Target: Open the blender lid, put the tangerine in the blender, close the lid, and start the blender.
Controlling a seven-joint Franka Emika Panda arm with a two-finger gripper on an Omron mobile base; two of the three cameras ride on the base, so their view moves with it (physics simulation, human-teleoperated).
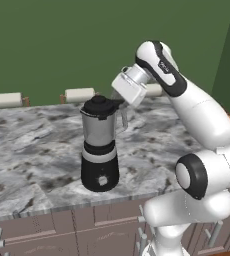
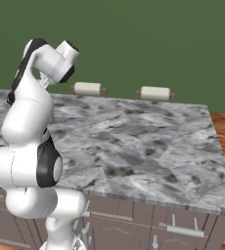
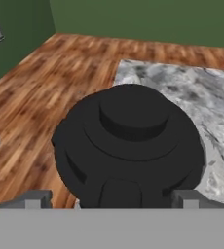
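Gripper [image 3: 112, 198] poised close over blender lid [image 1: 99, 106], fingers apart, straddling lid's width, nothing held. Lid seated on blender [image 1: 100, 145], upright near table's [image 1: 32, 150] front edge. Lid lies straight ahead along gripper axis; knob centred between fingers.

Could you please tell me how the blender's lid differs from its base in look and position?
The lid sits atop the jar; the base rests on the counter. The lid has a raised knob and is smaller; the base has a small white front button. Both are black and rounded.
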